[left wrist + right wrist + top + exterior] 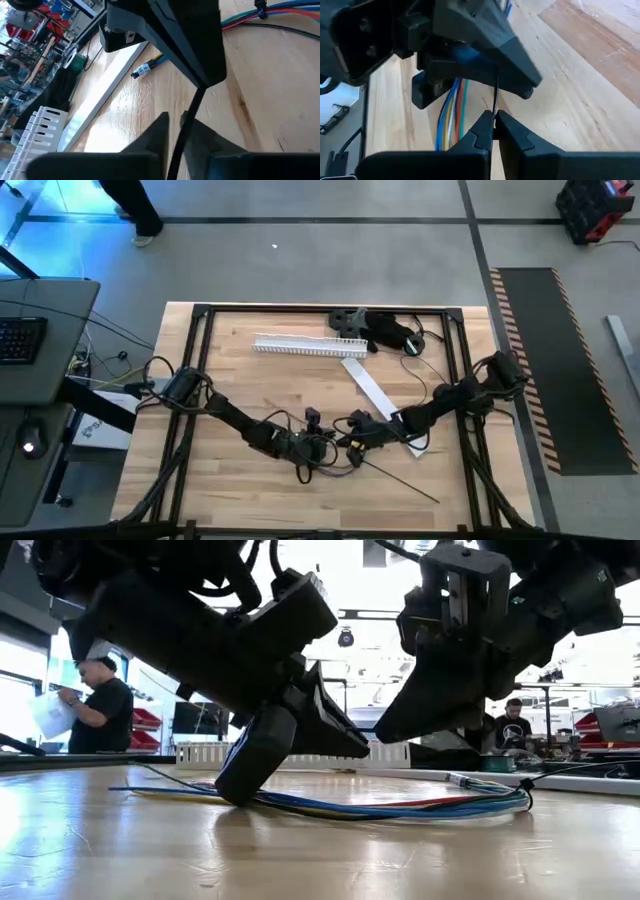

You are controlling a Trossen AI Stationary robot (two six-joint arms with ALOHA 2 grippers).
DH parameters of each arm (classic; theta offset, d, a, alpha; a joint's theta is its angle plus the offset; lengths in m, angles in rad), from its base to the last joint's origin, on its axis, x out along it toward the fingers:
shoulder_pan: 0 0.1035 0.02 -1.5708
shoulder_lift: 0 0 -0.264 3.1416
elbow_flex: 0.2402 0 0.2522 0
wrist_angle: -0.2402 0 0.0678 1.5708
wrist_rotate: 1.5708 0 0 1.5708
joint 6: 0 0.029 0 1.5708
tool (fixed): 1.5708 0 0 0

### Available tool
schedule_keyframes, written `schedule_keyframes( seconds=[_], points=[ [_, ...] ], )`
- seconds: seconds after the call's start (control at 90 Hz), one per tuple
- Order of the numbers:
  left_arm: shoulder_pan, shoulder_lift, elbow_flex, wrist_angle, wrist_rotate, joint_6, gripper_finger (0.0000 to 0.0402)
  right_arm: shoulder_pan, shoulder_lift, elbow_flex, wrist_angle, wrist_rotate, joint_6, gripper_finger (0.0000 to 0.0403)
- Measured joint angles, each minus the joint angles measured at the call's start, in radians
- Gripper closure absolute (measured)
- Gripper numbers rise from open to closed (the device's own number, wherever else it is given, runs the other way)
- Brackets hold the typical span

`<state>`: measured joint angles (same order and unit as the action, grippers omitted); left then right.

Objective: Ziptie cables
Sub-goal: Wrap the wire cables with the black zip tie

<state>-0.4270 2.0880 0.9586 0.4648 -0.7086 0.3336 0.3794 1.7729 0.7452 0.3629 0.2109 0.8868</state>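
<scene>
Your bundle of thin multicoloured cables (400,808), blue, yellow and red strands lying flat together, sits on the light wooden table (250,390) near its middle, toward the front edge, with both arms meeting over it. Your left gripper (318,448) is down at the cables; in the low view one of its dark fingers (256,755) touches the table right at the bundle. From its wrist camera, the fingers stand slightly apart with a thin black strip (182,135) running up between them, but you cannot tell whether they clamp it. Your right gripper (494,120) is just beside the left one, its two fingertips nearly touching and pinching a thin black strip partway along. A white slotted plastic channel (310,346) lies toward the back edge, and a flat white strip (372,388) runs diagonally from there to the middle of the table, close to the cables.
</scene>
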Motion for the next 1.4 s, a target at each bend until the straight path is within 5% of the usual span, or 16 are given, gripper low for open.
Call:
schedule_keyframes(
  seconds=[0.2,0.589,0.933,1.244,1.4],
  points=[
    [-0.004,-0.006,0.0,0.001,0.04,-0.126,0.0401,0.003,-0.002,0.0,-0.008,0.019,-0.119,0.0378],
    [0.004,-0.057,-0.002,-0.018,0.183,-0.163,0.0401,0.071,-0.223,0.0,-0.202,-0.08,-0.517,0.0237],
    [0.042,-0.058,-0.002,0.01,0.444,-0.255,0.0401,0.344,-0.132,0.094,-0.226,0.345,-1.228,0.0247],
    [0.041,-0.06,0.0,0.061,0.494,-0.268,0.0401,0.34,0.101,0.223,-0.264,0.624,-1.385,0.0249],
    [0.041,-0.06,0.0,0.056,0.494,-0.263,0.0401,0.33,0.14,0.268,-0.304,0.612,-1.386,0.025]
  ],
)
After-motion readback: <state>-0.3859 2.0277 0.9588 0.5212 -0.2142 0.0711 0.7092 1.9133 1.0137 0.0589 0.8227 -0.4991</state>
